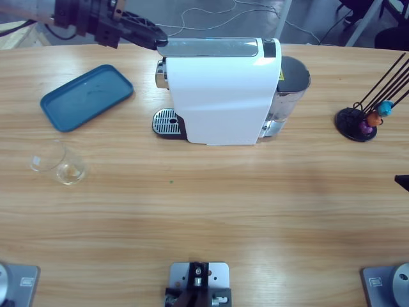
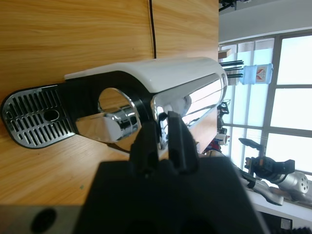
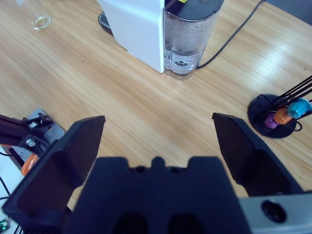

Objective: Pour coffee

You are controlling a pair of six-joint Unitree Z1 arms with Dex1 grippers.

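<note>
This looks like a robot lab. A long wooden table point(image 1: 211, 211) holds a white coffee machine point(image 1: 220, 93) with a black cord point(image 3: 234, 34) trailing off. Big windows point(image 2: 287, 92) fill one wall, and another robot arm point(image 2: 273, 170) sits by them. Loose cables point(image 1: 211, 16) lie on the floor.

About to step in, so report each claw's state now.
Left claw: shut, at the coffee machine's chrome lever.
Right claw: open, holding nothing.

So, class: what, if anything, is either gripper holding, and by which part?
The left gripper is closed on the coffee machine, at its silver lever's front tip. The right gripper holds nothing.
</note>
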